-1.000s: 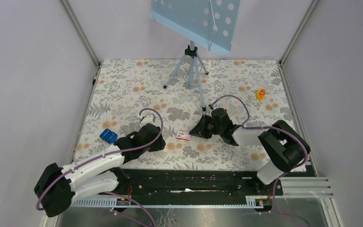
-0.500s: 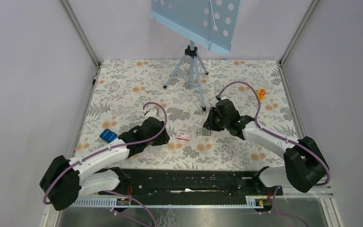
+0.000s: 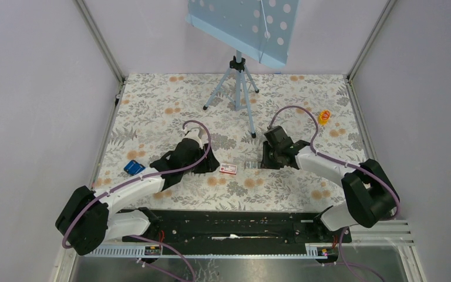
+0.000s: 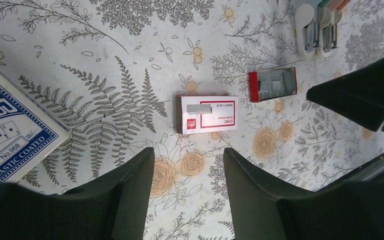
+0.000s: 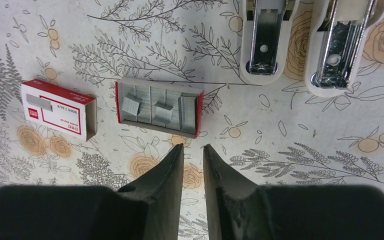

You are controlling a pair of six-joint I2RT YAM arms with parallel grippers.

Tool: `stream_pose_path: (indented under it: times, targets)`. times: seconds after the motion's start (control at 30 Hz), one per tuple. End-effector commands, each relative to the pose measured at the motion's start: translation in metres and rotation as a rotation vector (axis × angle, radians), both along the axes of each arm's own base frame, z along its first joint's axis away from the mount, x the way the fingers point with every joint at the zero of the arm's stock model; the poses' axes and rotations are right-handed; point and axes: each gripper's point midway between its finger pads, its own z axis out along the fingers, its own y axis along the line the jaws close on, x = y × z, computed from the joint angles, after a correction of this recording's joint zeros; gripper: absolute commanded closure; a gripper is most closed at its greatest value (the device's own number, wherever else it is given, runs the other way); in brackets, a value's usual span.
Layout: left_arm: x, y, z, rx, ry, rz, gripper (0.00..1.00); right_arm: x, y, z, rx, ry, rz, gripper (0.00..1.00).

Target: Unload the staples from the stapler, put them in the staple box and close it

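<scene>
Since a second ago the left arm has pushed forward towards the middle of the cloth and its jaws have parted wider, while the right arm has drawn back off the small boxes and folded in closer. At this moment the left gripper (image 4: pixel 189 152) stands wide and empty, with the closed box (image 4: pixel 207 114) straight ahead of its fingertips and the playing-card pack (image 4: pixel 10 135) off to its side. The right gripper (image 5: pixel 193 150) is narrowed to a slim gap and holds nothing. Just ahead of its tips lies the open tray (image 5: pixel 199 116), with short strips of staples (image 5: pixel 163 113) lying loose inside it, some askew. Two staplers lie farther ahead of that hand and a little to one side, side by side on the cloth, their channels open. No strip can be seen in their grey channels from here. My reading is that the unloading is done or nearly so, with at most a check of the channels left.
</scene>
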Motion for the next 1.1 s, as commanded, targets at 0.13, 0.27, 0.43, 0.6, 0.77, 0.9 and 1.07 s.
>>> stream_pose_path:
  times: [0.13, 0.27, 0.43, 0.6, 0.77, 0.9, 1.07]
  targets:
    - [0.014, -0.007, 0.024, -0.076, -0.084, -0.002, 0.42, 0.02, 0.011, 0.005, 0.008, -0.024, 0.009, 0.72]
    - [0.015, -0.005, 0.023, -0.066, -0.082, 0.0, 0.42, 0.023, 0.012, 0.002, 0.002, -0.022, 0.006, 0.73]
    - [0.014, -0.008, 0.022, -0.075, -0.072, -0.016, 0.42, 0.024, 0.009, -0.002, -0.015, -0.016, -0.002, 0.75]
    - [0.014, -0.008, 0.019, -0.074, -0.066, -0.019, 0.43, 0.024, 0.009, -0.008, -0.02, -0.012, -0.002, 0.76]
    - [0.012, -0.007, 0.018, -0.074, -0.064, -0.018, 0.43, 0.025, 0.008, -0.015, -0.028, -0.007, -0.005, 0.78]
    - [0.011, -0.007, 0.017, -0.072, -0.061, -0.021, 0.44, 0.026, 0.007, -0.017, -0.037, -0.01, -0.009, 0.79]
    - [0.009, -0.008, 0.012, -0.07, -0.047, -0.029, 0.44, 0.026, 0.005, -0.019, -0.052, -0.008, -0.009, 0.81]
